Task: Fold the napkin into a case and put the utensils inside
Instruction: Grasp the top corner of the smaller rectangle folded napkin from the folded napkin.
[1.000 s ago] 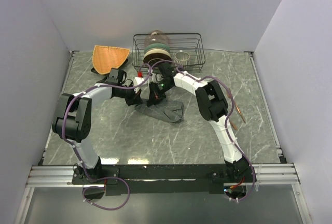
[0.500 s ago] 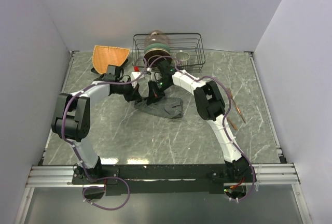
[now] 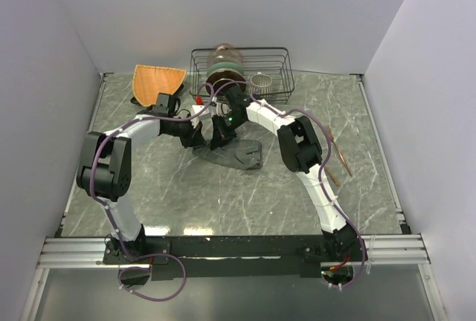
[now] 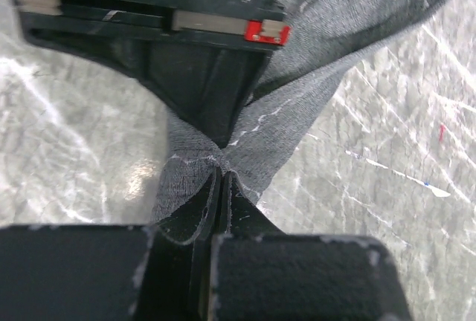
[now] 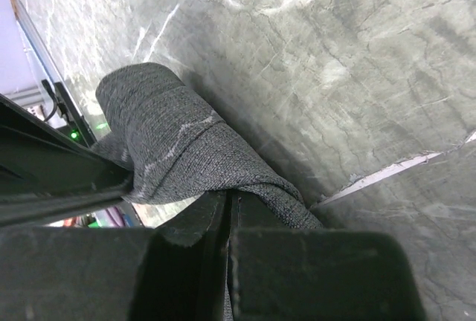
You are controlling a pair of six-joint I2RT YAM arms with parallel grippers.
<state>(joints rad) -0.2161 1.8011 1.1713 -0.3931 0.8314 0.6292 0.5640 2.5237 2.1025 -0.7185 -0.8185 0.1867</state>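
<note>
The left gripper point(image 4: 222, 181) is pinched tight on a gathered fold of the napkin point(image 4: 349, 53), and the dark grey cloth bunches into a peak right at its fingertips. The right gripper point(image 5: 227, 203) is likewise clamped on the cloth, with a rounded roll of fabric bulging out just beyond its closed fingers. The 2 grippers sit very close together: in the left wrist view the right one's black body fills the top of the picture, tip to tip with the left across the same bunch of cloth.

From above, both arms reach inward to the middle of the far half of the grey marbled table point(image 3: 223, 202). The napkin trails from the pinched spot toward the right as a crumpled, uneven heap lying on the surface. The utensils point(image 3: 343, 162) lie well apart from it on the right side of the table, just beyond the right arm's elbow. Behind the grippers stands a wire rack point(image 3: 277, 53) holding a stack of round dishes point(image 3: 225, 68) and a small pale cup point(image 3: 260, 81). An orange woven mat point(image 3: 156, 82) lies at the far left.
</note>
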